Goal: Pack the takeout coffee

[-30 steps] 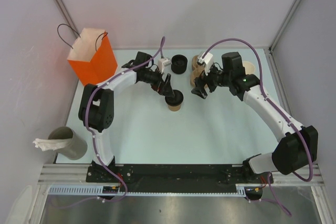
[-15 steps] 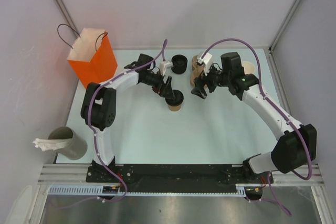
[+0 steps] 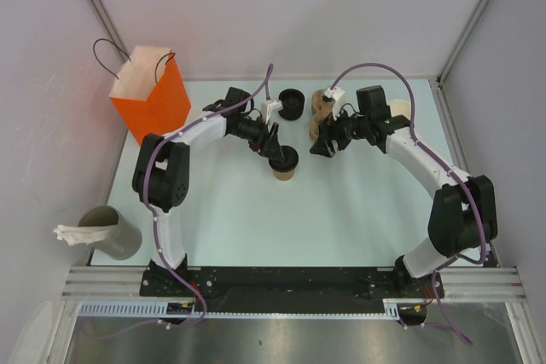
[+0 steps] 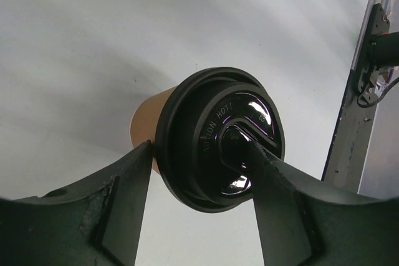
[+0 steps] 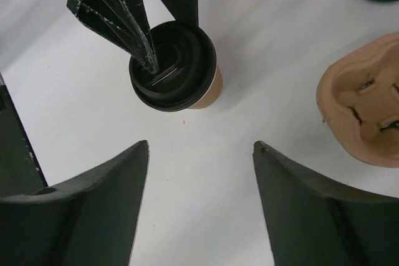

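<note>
- Since a second ago my right arm has folded tighter. Its elbow has swung in toward the middle of the table (image 3: pixel 239 219), and my right pincer (image 3: pixel 322 149) has edged a little left. My left pincer (image 3: pixel 275 149) stays low over the coffee.
- The kraft paper cup (image 3: pixel 286 172) stands upright on the pale table, a little beyond its middle, with the round black lid (image 3: pixel 284 158) seated on it.
- In the left wrist view one of my left fingers (image 4: pixel 118 204) sits just outside the lid's rim. The other lies across the domed top, beside the raised "CAUTION HOT!" lettering.
- Part of the lid lies between those fingers, but I cannot tell whether they pinch it or only rest there.
- My right pincer is spread wide with nothing between its fingers. It hangs just to the right of the cup, not touching it — in the right wrist view the lidded cup sits ahead of the gap.
- The moulded brown cardboard cup carrier (image 5: pixel 361 110) lies on the table to the right of the cup, near my right pincer.
- A stack of spare black lids (image 3: pixel 292 104) sits beyond the cup toward the far edge, apart from it.
- An orange paper bag (image 3: pixel 153 91) with cord handles stands open-topped at the far left corner — well apart from the cup.
</note>
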Tool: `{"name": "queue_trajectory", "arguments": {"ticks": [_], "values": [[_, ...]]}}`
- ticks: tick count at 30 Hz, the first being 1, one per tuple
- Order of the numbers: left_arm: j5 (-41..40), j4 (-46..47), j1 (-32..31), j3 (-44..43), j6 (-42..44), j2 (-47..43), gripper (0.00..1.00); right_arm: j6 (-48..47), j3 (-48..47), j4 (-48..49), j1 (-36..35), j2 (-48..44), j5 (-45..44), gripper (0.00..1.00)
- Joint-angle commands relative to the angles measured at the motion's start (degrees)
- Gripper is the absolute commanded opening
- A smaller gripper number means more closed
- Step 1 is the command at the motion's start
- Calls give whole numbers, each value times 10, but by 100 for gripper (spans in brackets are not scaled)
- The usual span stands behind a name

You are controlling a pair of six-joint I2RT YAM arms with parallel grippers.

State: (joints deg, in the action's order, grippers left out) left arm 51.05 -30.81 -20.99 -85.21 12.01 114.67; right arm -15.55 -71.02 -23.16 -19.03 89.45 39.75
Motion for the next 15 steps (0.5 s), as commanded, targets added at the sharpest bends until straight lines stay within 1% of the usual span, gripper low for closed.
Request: {"name": "queue_trajectory", "arguments": {"ticks": [1, 3, 6, 15], "values": [[-52, -3, -2, -16, 16, 27, 64, 57, 2, 48, 4, 24, 47, 68], [-55, -5, -2, -16, 18, 30, 63, 68, 2, 62, 4, 37, 59, 65], [-72, -8, -4, -16, 17, 34, 61, 83, 2, 79, 0, 53, 67, 62], [-125, -17, -18, -15, 26, 37, 56, 108, 2, 96, -16, 100, 55, 55]]}}
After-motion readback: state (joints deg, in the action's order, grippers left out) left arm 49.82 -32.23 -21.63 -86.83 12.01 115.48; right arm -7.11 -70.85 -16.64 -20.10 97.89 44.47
